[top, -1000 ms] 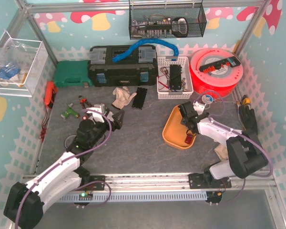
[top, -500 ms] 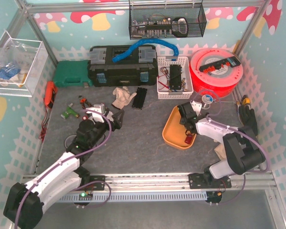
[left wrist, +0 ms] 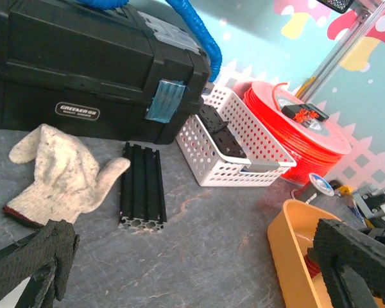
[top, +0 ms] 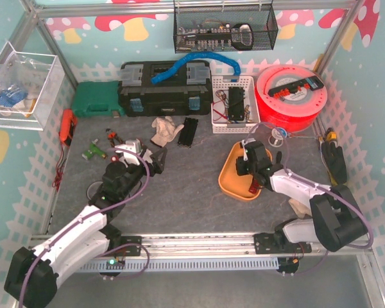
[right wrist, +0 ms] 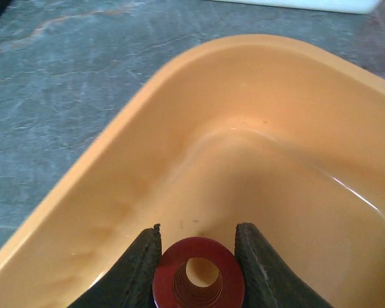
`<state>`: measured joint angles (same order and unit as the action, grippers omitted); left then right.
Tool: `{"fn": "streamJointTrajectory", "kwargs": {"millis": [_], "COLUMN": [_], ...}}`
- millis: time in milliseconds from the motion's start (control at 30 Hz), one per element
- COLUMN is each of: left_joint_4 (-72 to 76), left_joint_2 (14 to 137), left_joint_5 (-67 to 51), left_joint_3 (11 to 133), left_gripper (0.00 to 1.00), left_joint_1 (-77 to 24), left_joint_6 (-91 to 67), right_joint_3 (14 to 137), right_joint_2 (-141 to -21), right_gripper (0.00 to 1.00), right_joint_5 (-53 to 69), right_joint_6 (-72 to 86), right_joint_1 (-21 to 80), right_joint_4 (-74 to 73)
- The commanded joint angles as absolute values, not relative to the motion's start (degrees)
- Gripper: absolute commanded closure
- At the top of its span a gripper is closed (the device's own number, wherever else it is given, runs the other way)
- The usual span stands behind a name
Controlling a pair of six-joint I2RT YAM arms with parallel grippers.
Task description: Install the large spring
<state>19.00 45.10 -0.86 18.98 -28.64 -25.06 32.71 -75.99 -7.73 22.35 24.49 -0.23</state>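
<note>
A red large spring (right wrist: 199,282) sits between the two black fingers of my right gripper (right wrist: 197,240), which is shut on it inside the orange tray (right wrist: 135,167). From above, the right gripper (top: 251,174) is over the orange tray (top: 230,181) with the red spring (top: 253,187) at its near edge. My left gripper (top: 155,160) is open and empty above the grey mat, left of centre. In the left wrist view its black fingers (left wrist: 32,263) frame the mat, and the orange tray (left wrist: 289,256) is at the right.
A black aluminium extrusion (top: 190,131) and a white glove (top: 165,130) lie in front of the black toolbox (top: 165,90). A white basket (top: 233,104) and a red filament spool (top: 291,95) stand at the back right. Small tools (top: 96,149) lie at the left.
My right gripper has moved slightly left over the orange tray, with the tray shifted slightly. The left arm has barely moved.
</note>
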Motion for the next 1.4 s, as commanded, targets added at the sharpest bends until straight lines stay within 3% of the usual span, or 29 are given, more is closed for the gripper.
{"fn": "streamJointTrajectory", "kwargs": {"millis": [0,500,900,1167,1367], "left_joint_4": [18.81,18.81,18.58,18.33,18.03], "left_joint_2": [44.04,44.56,43.82,43.33,43.07], "left_joint_5": [0.26,0.55,0.77,1.34,1.93], "left_joint_3": [18.37,18.36,18.37,18.28,18.28], "left_gripper": [0.01,0.01,0.01,0.01,0.01], "left_joint_1": [-28.97,-29.00,-29.09,-29.09,-29.09], "left_joint_6": [-24.06,-23.88,-23.70,-23.97,-24.17], "right_joint_3": [31.63,22.76,16.39,15.14,16.03], "right_joint_2": [-74.77,-75.55,-76.71,-75.56,-70.50], "right_gripper": [0.76,0.59,0.57,0.71,0.88], "right_joint_5": [-1.97,-10.09,-8.86,-7.48,-7.84], "right_joint_6": [17.74,21.20,20.86,19.31,18.96], "right_joint_1": [24.94,27.68,27.77,27.70,27.77], "right_joint_4": [3.85,18.39,31.37,33.97,30.10]}}
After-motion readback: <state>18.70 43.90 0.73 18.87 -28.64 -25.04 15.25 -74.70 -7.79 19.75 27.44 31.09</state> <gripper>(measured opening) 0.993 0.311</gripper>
